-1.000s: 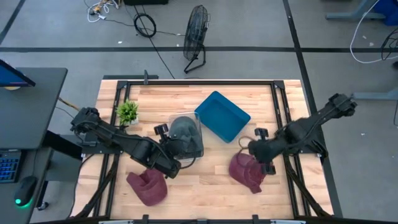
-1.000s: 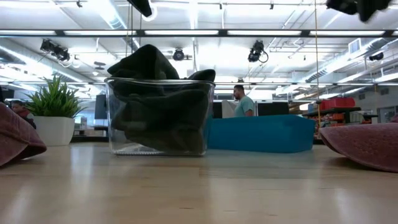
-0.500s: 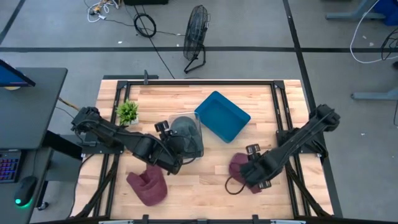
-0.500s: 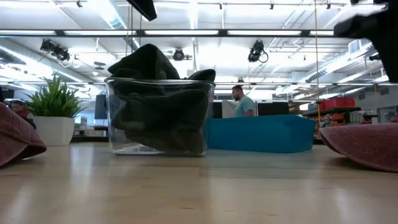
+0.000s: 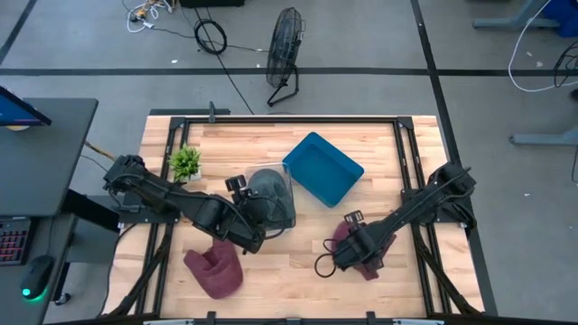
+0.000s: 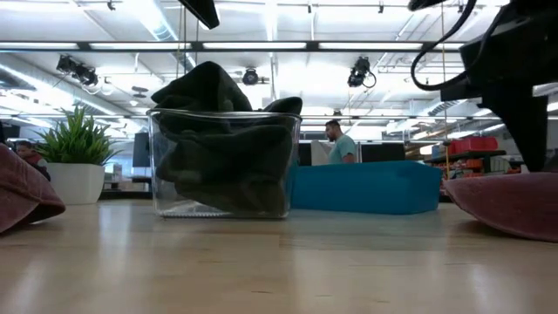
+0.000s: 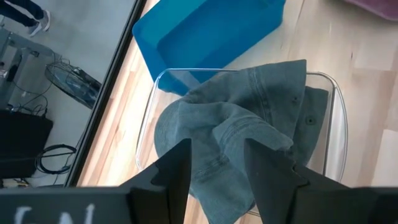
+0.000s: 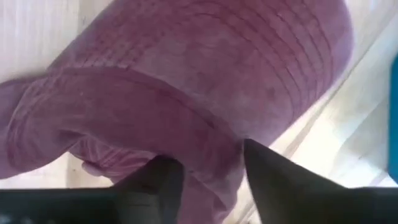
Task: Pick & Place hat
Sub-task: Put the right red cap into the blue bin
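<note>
A grey hat (image 7: 249, 118) lies crumpled in a clear container (image 5: 282, 209) at mid-table, its crown bulging above the rim (image 6: 214, 92). My left gripper (image 7: 214, 174) hovers open just above it on the near-left side (image 5: 248, 212). A maroon hat (image 8: 205, 68) lies on the wood at the right (image 6: 514, 205). My right gripper (image 8: 208, 177) is down at it, open, with a fold of the cloth between its fingers. A second maroon hat (image 5: 215, 271) rests on the table at the near left. My right gripper comes at the maroon hat from above, pointing down, with its open fingers (image 8: 267, 174) on either side of a raised fold at the hat's edge (image 8: 211, 155). The hat lies flat on the table. Whether the fingers touch the cloth I cannot tell.
A blue bin (image 5: 322, 167) stands slantwise behind the clear container. A small potted plant (image 5: 185, 162) is at the far left. A black frame (image 5: 406, 162) runs round the tabletop. Bare wood lies along the near edge between the two maroon hats.
My right gripper has swung toward the table's near left and come down onto the right maroon hat, dropping into the low view. The hat has stayed where it was.
</note>
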